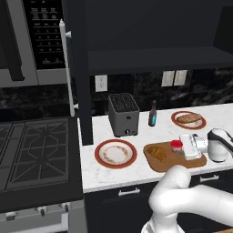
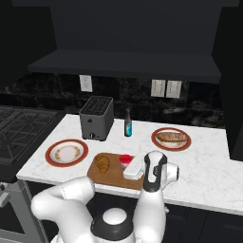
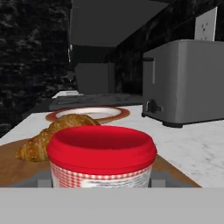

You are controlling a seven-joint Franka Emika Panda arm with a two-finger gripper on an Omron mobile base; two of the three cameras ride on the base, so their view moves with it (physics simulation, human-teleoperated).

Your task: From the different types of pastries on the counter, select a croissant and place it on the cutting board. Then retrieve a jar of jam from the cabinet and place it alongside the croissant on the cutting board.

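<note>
A ridged, golden-brown crescent croissant [image 1: 157,153] is seen lying on the flat brown wooden cutting board [image 1: 169,165] on the white marbled counter [image 1: 109,174]. The squat jar of jam [image 1: 176,146], with red lid and checked band, rests between the fingers of the gripper [image 1: 180,147], on the board just beside the croissant.
</note>
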